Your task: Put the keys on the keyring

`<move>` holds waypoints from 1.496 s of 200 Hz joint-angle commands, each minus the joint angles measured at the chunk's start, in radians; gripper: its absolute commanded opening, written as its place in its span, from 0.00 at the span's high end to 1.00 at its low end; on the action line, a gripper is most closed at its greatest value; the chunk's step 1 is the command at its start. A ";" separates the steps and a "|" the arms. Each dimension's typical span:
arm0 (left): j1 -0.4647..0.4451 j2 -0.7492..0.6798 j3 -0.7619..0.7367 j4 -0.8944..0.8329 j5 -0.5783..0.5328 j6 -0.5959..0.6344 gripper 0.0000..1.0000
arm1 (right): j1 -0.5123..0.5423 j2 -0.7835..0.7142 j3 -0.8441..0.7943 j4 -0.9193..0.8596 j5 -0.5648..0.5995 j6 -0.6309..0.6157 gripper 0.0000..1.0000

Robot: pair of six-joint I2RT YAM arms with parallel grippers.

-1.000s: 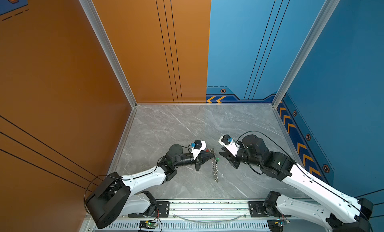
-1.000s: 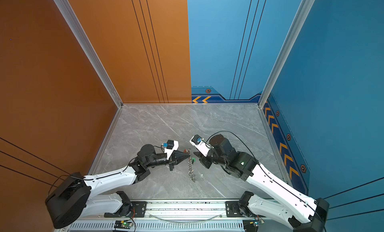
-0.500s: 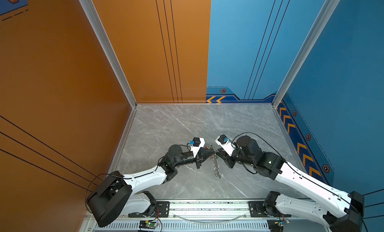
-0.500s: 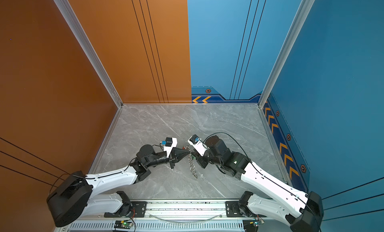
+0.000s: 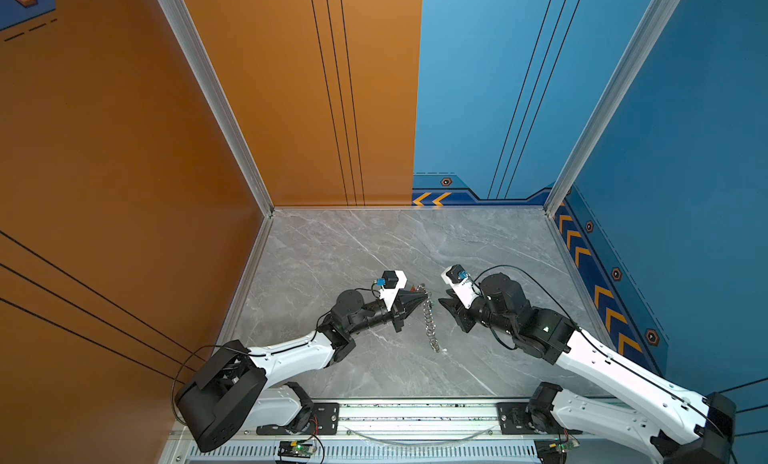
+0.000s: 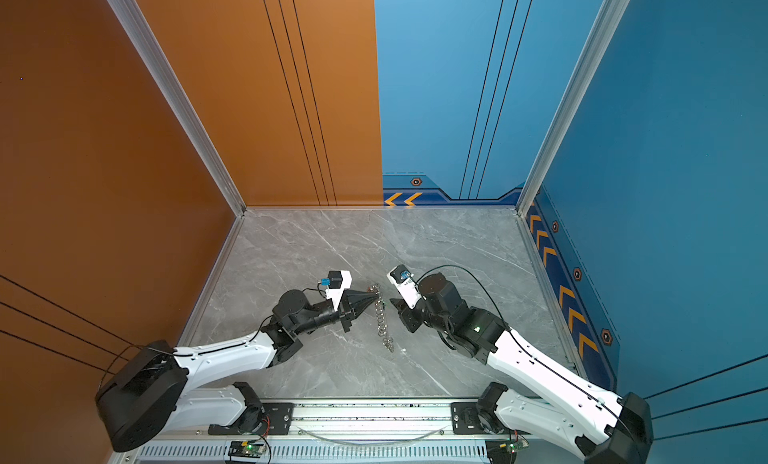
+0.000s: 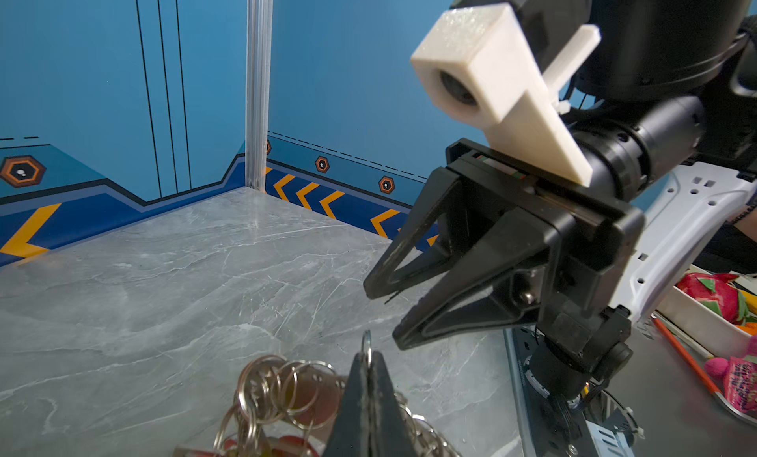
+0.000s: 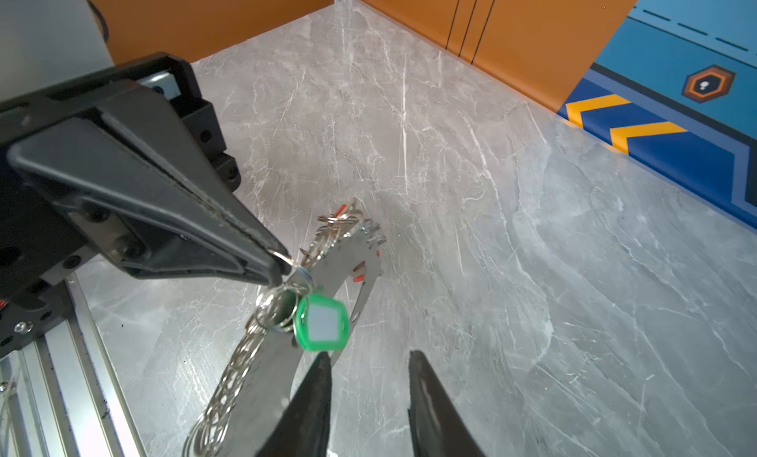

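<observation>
As left claw point(image 8: 280, 268) pinches a ring to prop the keyring point(image 8: 264, 375) up, right claw point(image 8: 368, 354) hangs spread beside green-tagged key point(image 8: 321, 322); empty.

No readable text anywhere, only orange chevrons point(image 5: 432, 199).

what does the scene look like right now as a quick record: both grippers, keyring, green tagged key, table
left gripper: jaws shut on one wire ring of the keyring
right gripper: jaws open, empty, pointed toward the green-tagged key
green-tagged key: hangs at the rings next to the pinched ring, apart from the right gripper
keyring: runs between the two arms over the grey marble tabletop
</observation>
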 commanded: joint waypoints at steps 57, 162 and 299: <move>0.002 -0.084 0.043 -0.205 -0.230 -0.016 1.00 | -0.027 -0.075 -0.152 0.218 -0.022 0.149 0.47; 0.002 -0.096 0.043 -0.217 -0.229 -0.041 1.00 | -0.014 -0.014 -0.224 0.341 -0.126 0.200 0.35; 0.019 -0.102 0.139 -0.412 -0.340 -0.156 1.00 | 0.128 0.186 -0.238 0.384 0.132 0.164 0.27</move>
